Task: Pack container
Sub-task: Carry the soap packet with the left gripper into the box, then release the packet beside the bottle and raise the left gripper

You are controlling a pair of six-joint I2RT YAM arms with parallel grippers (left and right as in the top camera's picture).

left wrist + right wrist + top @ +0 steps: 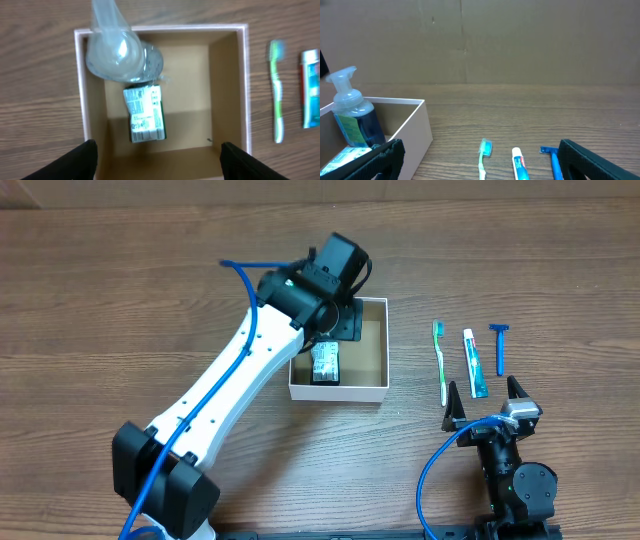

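At the middle of the wooden table (100,300) sat the container (340,393), a shallow white-walled box with a brown inside. The left gripper (159,162) hung over it. In the left wrist view its two dark fingers (75,160) were spread wide and held nothing. One fingertip lay over one side wall of the container (243,90) and the other over the opposite wall, so the box nearly filled the gap between them. The fingers did not touch the rim.

Inside the box a clear pump bottle (120,55) with blue liquid stood upright in a corner. A green and white packet (145,112) lay flat on the floor just beside it, toward the fingers.

The right gripper (485,402) rested near the front edge of the table, to the right of the container and well apart from it. Its fingers were also spread and empty. From the right wrist the container's white wall (415,130) showed off to the left, outside the fingers.

Just ahead of that gripper, three things lay side by side on the wood. They were a green toothbrush (440,360), a toothpaste tube (474,365) and a blue razor (499,345). The toothbrush lay nearest the box.
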